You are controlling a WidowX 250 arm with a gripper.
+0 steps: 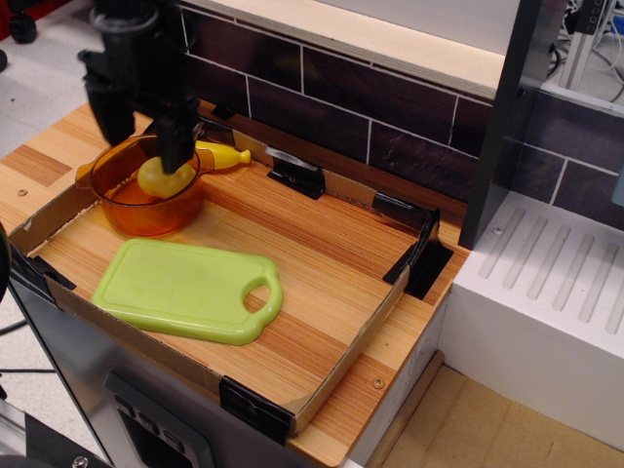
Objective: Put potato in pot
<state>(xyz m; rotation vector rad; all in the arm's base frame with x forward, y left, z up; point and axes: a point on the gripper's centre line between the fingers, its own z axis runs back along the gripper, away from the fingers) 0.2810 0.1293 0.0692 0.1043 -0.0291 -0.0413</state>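
The yellowish potato [164, 179] lies inside the translucent orange pot [146, 218], toward its far right side. The pot stands at the back left of the wooden tray. My black gripper [139, 129] hangs just above the pot with its jaws spread apart and nothing between them. Its right finger [176, 136] is right above the potato and partly hides it.
A yellow banana [223, 156] lies behind the pot against the back rim. A flat green cutting board [185, 290] lies in front of the pot. Cardboard rims with black corner clips [295, 175] edge the tray. A dark brick wall stands behind it.
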